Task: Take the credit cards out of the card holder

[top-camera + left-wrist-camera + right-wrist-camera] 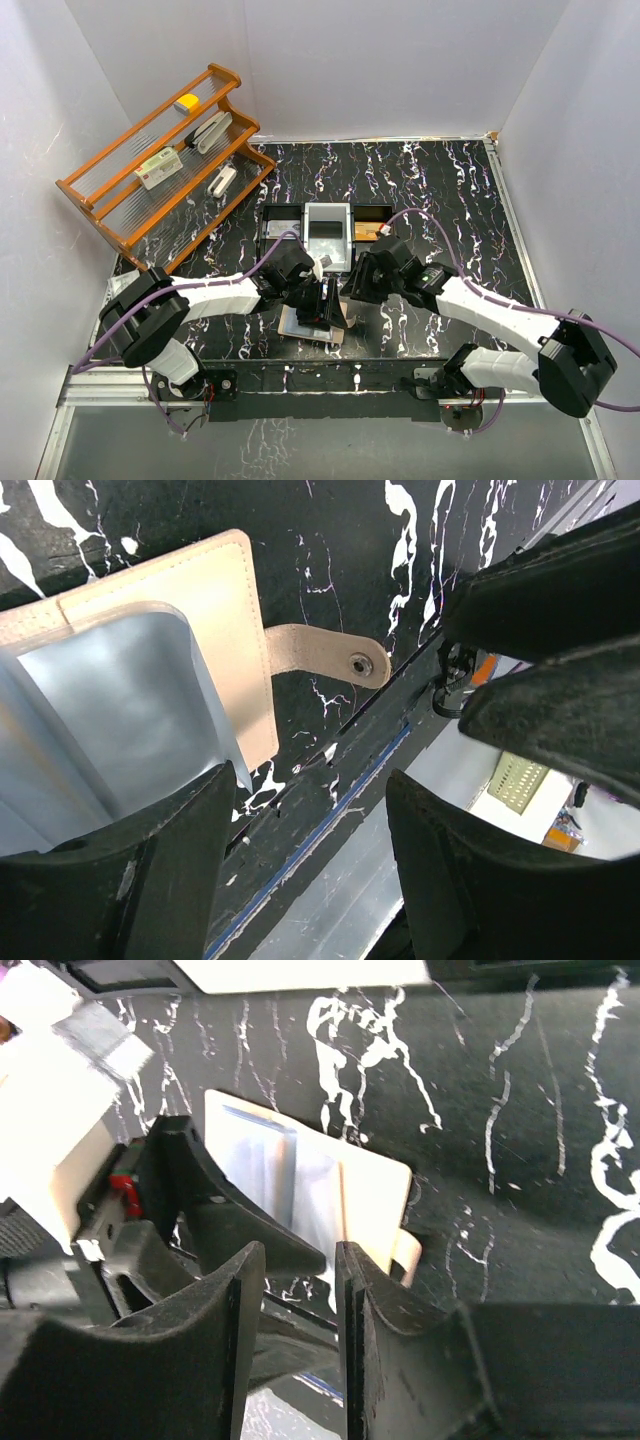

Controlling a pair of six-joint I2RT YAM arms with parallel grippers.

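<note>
Working on black marbled table; wooden rack back-left, well apart, not involved. Nearer, 3-compartment tray just beyond the action, w/ sth orange-brown in its right bay, too small to call a card. Both arms bent inward, meeting near the front edge. Of the two, left gripper part open, nothing btwn the jaws; one finger down at the holder's near edge, overlapping the glossy inner face. Prob. pinning it, though contact not certain. Beside it, right gripper parted only by a narrow slit, nothing seen in that slit; hangs close to the left one, tips aimed at the holder's open face. Under them, card holder lying open and flat on the table, inner side up, directly below and ahead of both sets of tips. In its slot, blue-grey card, or a glossy sleeve over one, hard to separate; how far out it sits not readable. At the holder's side, snap tab flopped outward toward the right arm, apart from both fingers. Step in hand, as judged: pull-out phase, holder braced by left, right lining up for a grab. Next move calls for: right tips onto an exposed card edge, thin pinch, then a pull along the slot rather than upward, w/ left stopping the holder from sliding. Risks: catching sleeve plus card, or dragging the whole holder.
</note>
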